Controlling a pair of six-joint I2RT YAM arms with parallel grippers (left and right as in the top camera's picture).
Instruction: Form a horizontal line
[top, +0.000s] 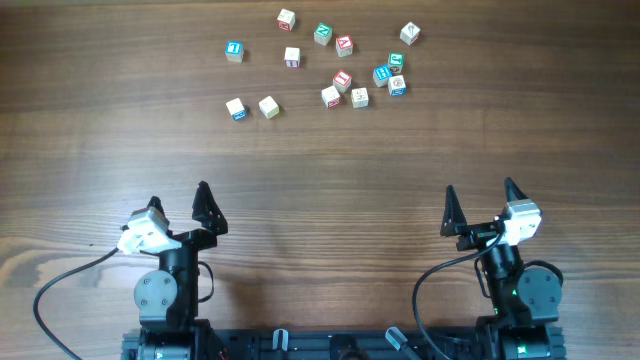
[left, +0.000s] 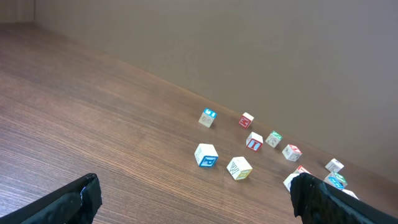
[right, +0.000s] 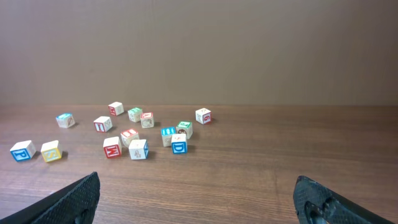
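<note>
Stock: alphabet cubes, about fourteen by my count, loose on the far part of the table.
Row status: horizontal line not yet formed; the cubes lie scattered, with the tightest cluster to the right.
Seed pair: blue-lettered cube and yellow-lettered cube, just beside each other and nearly level; I judge them the best start.
Method: I would take one cube at a time, grip it across opposite flat faces, and set it flush against the row's end.
Risk: fingers lowered into the cluster may knock neighbouring cubes.
Left gripper: released, jaws wide, holding nothing; parked near the table's near edge, pointing toward the cubes, well apart from them.
Right gripper: released, likewise empty, in a mirrored pose.
</note>
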